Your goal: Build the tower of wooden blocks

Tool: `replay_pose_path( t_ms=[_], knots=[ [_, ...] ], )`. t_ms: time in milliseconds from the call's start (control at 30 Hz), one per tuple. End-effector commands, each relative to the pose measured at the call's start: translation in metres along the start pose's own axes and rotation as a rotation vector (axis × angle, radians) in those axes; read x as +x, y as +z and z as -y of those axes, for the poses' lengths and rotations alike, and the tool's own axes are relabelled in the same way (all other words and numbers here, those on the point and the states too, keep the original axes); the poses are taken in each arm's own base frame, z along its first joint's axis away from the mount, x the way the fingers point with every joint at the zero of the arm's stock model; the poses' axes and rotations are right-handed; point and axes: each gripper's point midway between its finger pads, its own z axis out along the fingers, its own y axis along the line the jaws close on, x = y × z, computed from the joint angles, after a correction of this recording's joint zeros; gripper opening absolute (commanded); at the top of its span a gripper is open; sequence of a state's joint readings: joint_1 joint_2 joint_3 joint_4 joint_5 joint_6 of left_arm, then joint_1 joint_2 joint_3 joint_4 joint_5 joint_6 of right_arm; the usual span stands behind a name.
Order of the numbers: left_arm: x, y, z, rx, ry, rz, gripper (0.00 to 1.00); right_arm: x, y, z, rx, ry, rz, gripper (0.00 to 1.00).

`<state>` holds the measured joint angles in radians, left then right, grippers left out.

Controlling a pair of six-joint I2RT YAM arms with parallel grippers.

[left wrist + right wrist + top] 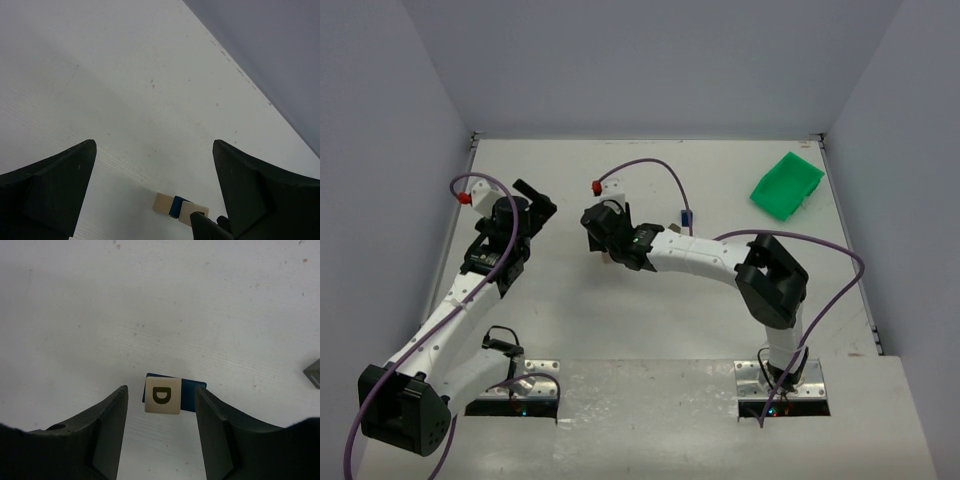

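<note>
One overhead view, two wrist close-ups.
Top camera looks down from the near edge across the whole surface (570, 160); wrist cameras peer past the left pincer (154, 150) and right pincer (161, 389), close above that surface.

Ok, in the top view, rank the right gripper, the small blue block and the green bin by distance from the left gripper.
1. right gripper, just right of the left gripper.
2. small blue block, farther right.
3. green bin, far right corner.
</note>
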<state>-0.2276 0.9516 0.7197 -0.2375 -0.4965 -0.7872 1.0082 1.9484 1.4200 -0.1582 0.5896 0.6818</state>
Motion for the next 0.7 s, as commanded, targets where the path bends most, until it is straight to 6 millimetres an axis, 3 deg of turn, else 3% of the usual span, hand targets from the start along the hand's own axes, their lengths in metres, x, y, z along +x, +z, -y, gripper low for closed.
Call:
replay_pose_path(
  t_ms=[0, 233, 667],
  knots=[
    [-0.009, -0.002, 0.006, 0.019, -0.019, 0.025, 1.0, -0.021, -0.011, -0.006, -0.044, 0.061, 0.037, 0.56],
    [-0.009, -0.002, 0.006, 0.019, -0.019, 0.024, 1.0, -0.007, -0.008, -0.009, -0.063, 0.077, -0.003, 0.56],
    [-0.009, -0.003, 0.007, 0.026, -0.019, 0.022, 1.0, -0.002, -0.01, -0.011, -0.077, 0.105, -0.02, 0.56]
  ],
)
